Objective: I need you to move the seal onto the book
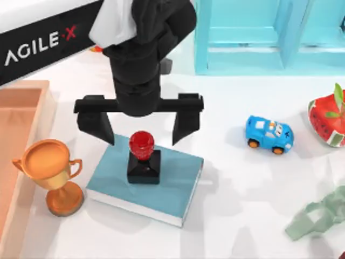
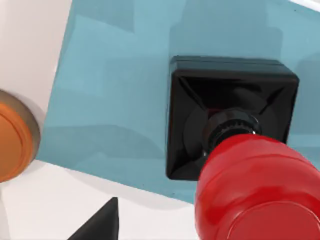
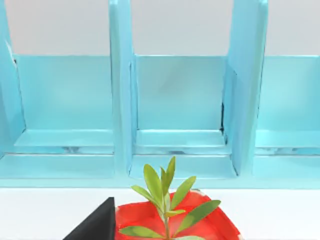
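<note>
The white table (image 1: 242, 194) carried everything; at its far edge stood the light-blue shelf unit (image 1: 269, 38), and the right wrist view looked into that unit's open compartments (image 3: 180, 100). A shallow orange tray (image 1: 16, 140) lay left of the book, at the table's left edge. The teal-blue book (image 1: 178, 178) lay flat, white page edges facing the near side. Above the book's far edge hung the left pincer (image 1: 141, 127), its two black fingers spread wide on either side of the seal's knob and holding nothing. Just left of the book stood a gold trophy cup (image 1: 51, 172). Well right of the book sat a red watermelon-patterned pot with a green plant (image 1: 330, 118); a pale green crumpled item (image 1: 318, 218) lay near the table's right edge. Between book and pot was a blue toy car (image 1: 268, 135). The seal (image 1: 143, 156) stood upright on the book's cover, black square base (image 2: 220, 110) flat on it, red knob (image 2: 260, 190) on top. Whether the right pincer was open or closed, I cannot tell.
</note>
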You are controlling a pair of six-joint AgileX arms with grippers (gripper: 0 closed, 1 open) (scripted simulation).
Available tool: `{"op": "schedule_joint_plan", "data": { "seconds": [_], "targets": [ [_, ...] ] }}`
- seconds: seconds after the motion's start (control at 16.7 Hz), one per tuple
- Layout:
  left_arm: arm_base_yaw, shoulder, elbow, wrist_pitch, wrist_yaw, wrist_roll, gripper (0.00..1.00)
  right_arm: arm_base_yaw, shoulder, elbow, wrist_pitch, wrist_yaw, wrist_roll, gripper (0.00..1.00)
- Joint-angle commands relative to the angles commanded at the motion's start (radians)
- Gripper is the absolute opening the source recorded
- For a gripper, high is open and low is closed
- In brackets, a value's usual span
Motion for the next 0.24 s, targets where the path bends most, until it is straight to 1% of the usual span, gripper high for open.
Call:
{"op": "schedule_joint_plan", "data": {
  "seconds": [0.24],
  "targets": [
    [0.0,-0.004,0.059,-0.061,0.0,0.0,1.0,0.0,0.0,0.0,0.0,0.0,0.0,1.0]
  ]
}}
